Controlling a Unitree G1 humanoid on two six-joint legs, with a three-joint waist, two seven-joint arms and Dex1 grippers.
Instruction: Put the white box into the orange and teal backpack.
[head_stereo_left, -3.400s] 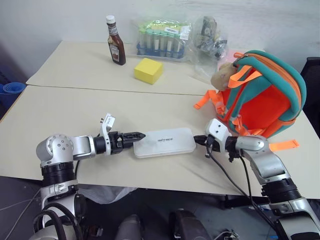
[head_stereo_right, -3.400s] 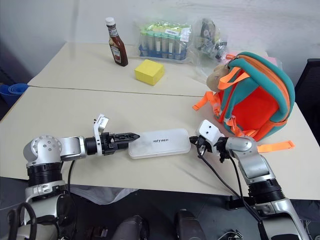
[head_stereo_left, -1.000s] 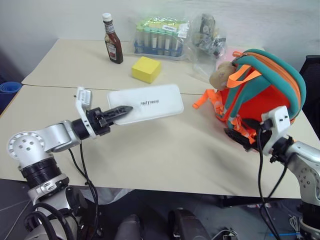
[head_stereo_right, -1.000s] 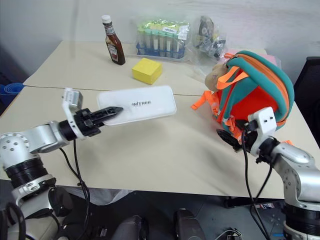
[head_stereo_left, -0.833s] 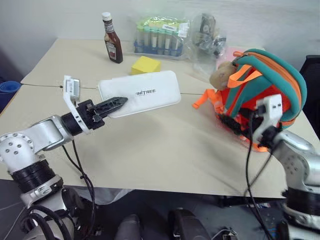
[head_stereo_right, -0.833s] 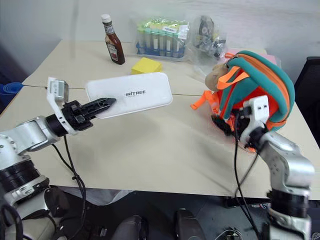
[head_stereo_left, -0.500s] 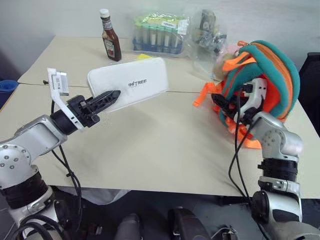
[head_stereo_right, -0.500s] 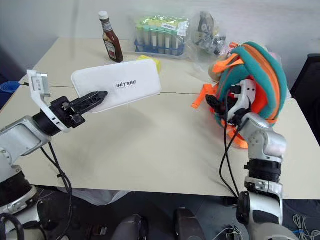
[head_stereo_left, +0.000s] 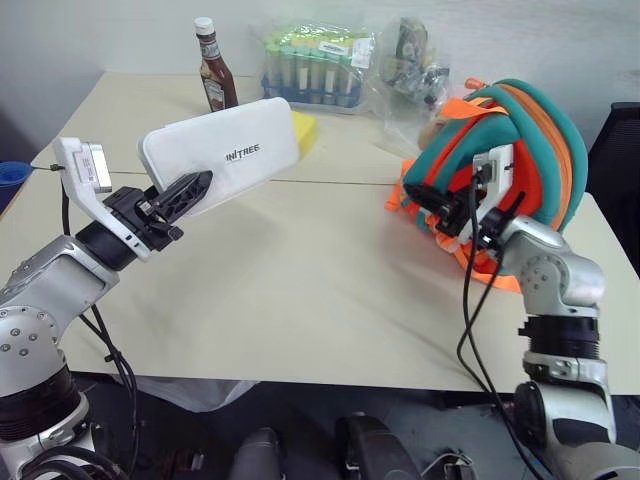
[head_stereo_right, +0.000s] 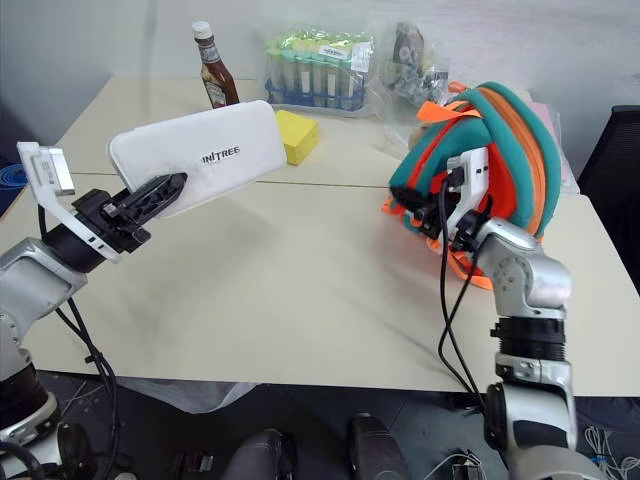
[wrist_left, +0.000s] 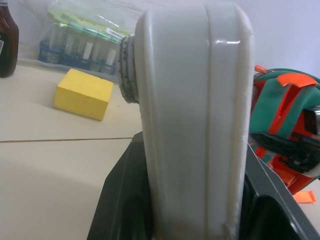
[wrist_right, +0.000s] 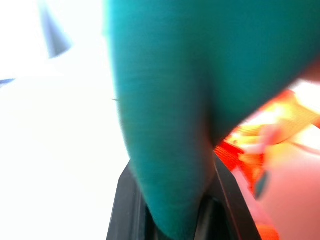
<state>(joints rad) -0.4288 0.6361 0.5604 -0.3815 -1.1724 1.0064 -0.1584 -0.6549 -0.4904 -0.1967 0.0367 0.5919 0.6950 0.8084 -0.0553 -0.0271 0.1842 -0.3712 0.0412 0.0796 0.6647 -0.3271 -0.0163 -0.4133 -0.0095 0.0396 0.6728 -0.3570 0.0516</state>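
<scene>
White box (head_stereo_left: 222, 158) looks stiff, light, pinched endwise by left gripper (head_stereo_left: 185, 190); right gripper (head_stereo_left: 428, 203) clamps soft backpack (head_stereo_left: 530, 140) trim

At the far edge of my bench (head_stereo_left: 300, 290) stands a brown sauce bottle (head_stereo_left: 209, 78) with a white cap. Beside it sits a rack of capped tubes (head_stereo_left: 312, 72) in clear wrap, a crumpled clear bag (head_stereo_left: 408, 70) next to that. A yellow block (head_stereo_right: 296, 136) lies nearer me.
</scene>
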